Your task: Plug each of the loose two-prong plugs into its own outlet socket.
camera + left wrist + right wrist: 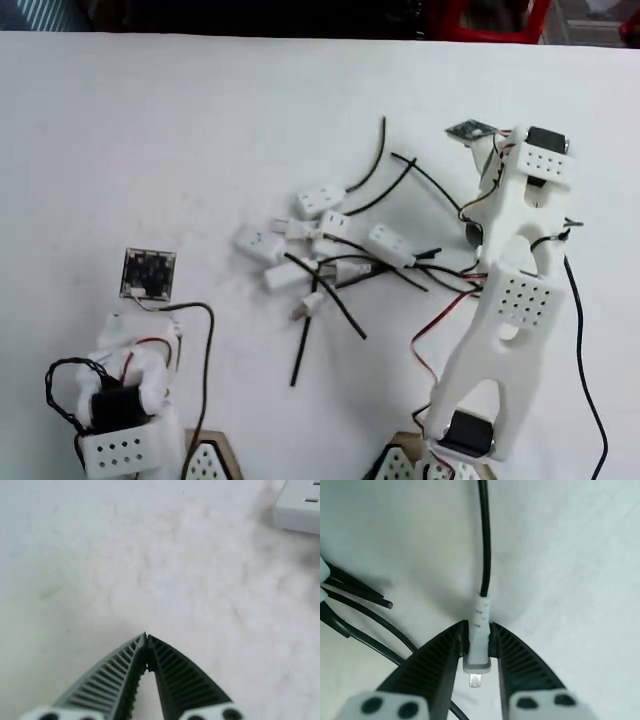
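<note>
Several white plastic plugs and sockets point(330, 250) with short black cords lie in a tangled heap at the middle of the white table point(150, 120). The right gripper point(477, 627) is clenched on one white two-prong plug point(479, 647). Its ribbed black fingers point(435, 665) press both sides of the plug body, a metal prong point(475, 680) sticks out toward the wrist, and the thin black cord point(484, 540) runs away over the table. The left gripper point(146, 639) is closed on nothing, tips touching, above bare table, near one white socket block point(300, 510).
</note>
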